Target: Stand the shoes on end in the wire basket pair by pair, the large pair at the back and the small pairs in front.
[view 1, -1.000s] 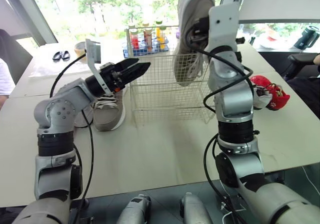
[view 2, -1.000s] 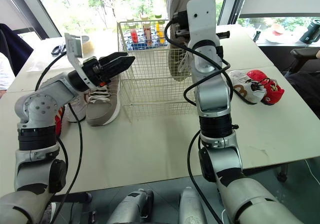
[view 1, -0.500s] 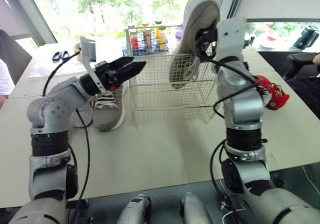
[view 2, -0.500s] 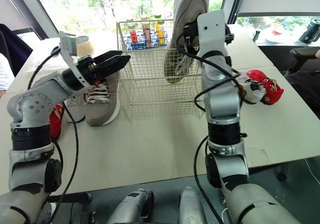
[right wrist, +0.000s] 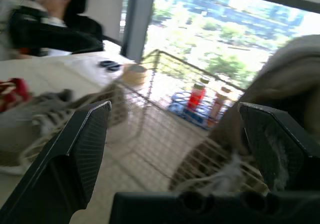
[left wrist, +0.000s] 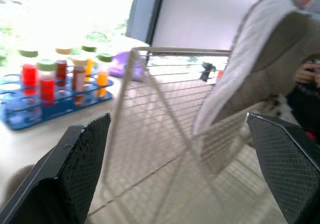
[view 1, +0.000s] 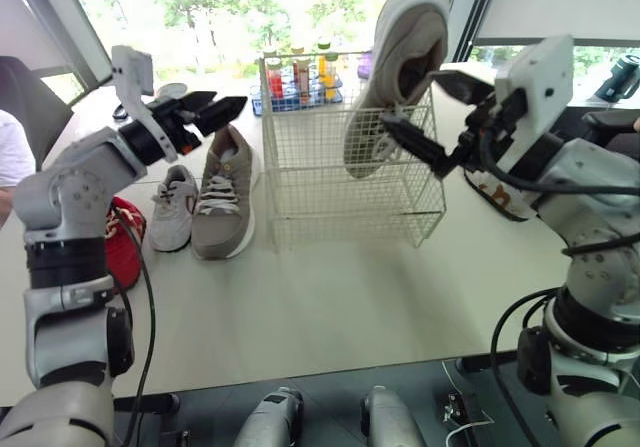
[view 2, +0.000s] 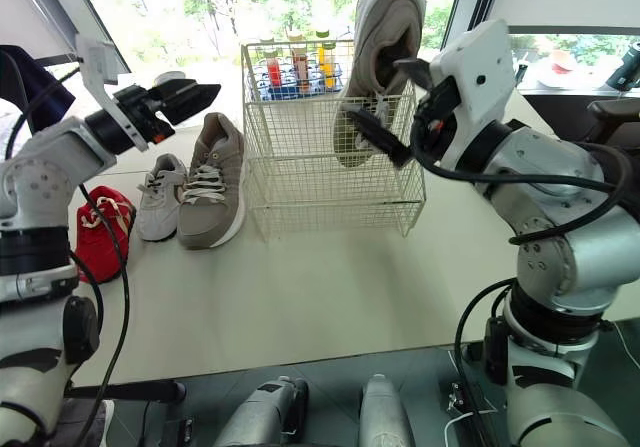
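A large grey shoe [view 1: 398, 77] stands on end in the wire basket [view 1: 310, 182], toe down, at the basket's right side, with its heel well above the rim. My right gripper [view 1: 428, 112] is open just right of it, fingers apart and off the shoe. The matching large grey shoe [view 1: 222, 192] lies on the table left of the basket, beside a small grey-white shoe [view 1: 173, 207] and a red shoe [view 1: 122, 245]. My left gripper [view 1: 208, 109] hangs open above those shoes, holding nothing. Another small shoe [view 1: 497, 193] lies right of the basket, behind my right arm.
A blue rack of coloured bottles [view 1: 298, 79] stands just behind the basket. A person sits at the far left edge [view 1: 10, 162]. Bare tabletop stretches in front of the basket [view 1: 340, 297].
My right gripper has opened and let go of the large shoe, then drawn back to the right; the shoe stays in the basket. My left arm has pulled back to the left.
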Motion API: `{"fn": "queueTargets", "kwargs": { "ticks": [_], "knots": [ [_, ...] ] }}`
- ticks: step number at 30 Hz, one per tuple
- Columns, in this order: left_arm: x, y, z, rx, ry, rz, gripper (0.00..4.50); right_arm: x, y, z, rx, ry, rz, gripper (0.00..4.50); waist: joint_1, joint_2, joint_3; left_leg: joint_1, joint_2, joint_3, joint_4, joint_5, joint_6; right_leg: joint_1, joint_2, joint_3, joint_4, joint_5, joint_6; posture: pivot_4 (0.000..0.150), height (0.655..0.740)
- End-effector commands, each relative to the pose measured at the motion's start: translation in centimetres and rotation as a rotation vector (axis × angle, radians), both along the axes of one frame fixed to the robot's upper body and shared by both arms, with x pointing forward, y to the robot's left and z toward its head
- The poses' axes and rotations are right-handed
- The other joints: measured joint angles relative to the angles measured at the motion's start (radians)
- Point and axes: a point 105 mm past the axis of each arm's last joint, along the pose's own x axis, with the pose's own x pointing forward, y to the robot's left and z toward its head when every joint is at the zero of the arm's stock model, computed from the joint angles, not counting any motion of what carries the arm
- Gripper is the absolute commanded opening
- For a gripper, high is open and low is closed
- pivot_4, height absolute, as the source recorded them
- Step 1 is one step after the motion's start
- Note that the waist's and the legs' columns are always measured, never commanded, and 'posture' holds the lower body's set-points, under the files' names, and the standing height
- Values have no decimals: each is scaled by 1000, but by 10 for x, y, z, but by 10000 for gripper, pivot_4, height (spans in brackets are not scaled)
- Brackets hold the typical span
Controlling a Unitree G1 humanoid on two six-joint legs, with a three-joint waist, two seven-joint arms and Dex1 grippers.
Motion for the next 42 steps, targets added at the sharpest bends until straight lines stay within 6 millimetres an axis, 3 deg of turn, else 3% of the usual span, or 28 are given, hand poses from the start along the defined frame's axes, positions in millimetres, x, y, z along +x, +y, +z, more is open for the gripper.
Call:
{"fn": "queueTargets", "kwargs": {
  "ticks": [1, 6, 18, 25, 37, 40, 42],
  "knots": [
    [16, 19, 9, 60, 4, 138, 45000, -15, 5, 16, -13, -37, 109, 44239, 3, 0, 0, 0, 0, 0, 0, 0, 0, 0, 0, 0, 0, 0, 0, 1500, 7400],
    [40, 38, -13, 200, 181, 267, 45000, -19, 13, 29, -24, -55, 214, 44239, 5, -1, 0, 0, 0, 0, 0, 0, 0, 0, 0, 0, 0, 0, 0, 1500, 7400],
    [50, 26, -48, 386, 358, 199, 45000, -15, 25, 19, -38, -74, 230, 44239, -4, -1, 1, -1, 0, 0, 0, 0, 0, -1, 0, -1, 1, 0, 0, 1500, 7400],
    [47, 20, -71, 425, 424, 176, 45000, -13, 26, 18, -31, -83, 221, 44239, -4, -1, 1, -1, 0, 0, 0, 0, 0, -1, 0, -1, 1, 0, 0, 1500, 7400],
    [54, 12, -115, 333, 541, 216, 45000, -8, 25, 18, -19, -85, 220, 44239, 5, -2, 0, -1, 0, 0, 1, 0, 0, -1, 0, -1, 2, 0, 0, 1500, 7400],
    [53, 10, -123, 320, 568, 211, 36934, -7, 26, 17, -27, -88, 218, 45000, 12, -2, 0, -1, 0, 0, 2, 0, 0, -1, 0, -1, 2, 0, 0, 1500, 7400],
    [53, 10, -126, 313, 581, 205, 28303, -7, 25, 17, -28, -89, 212, 45000, 18, -2, -1, -1, 0, 0, 3, 0, 0, 0, 0, -1, 3, 0, 0, 1500, 7400]
  ]
}}
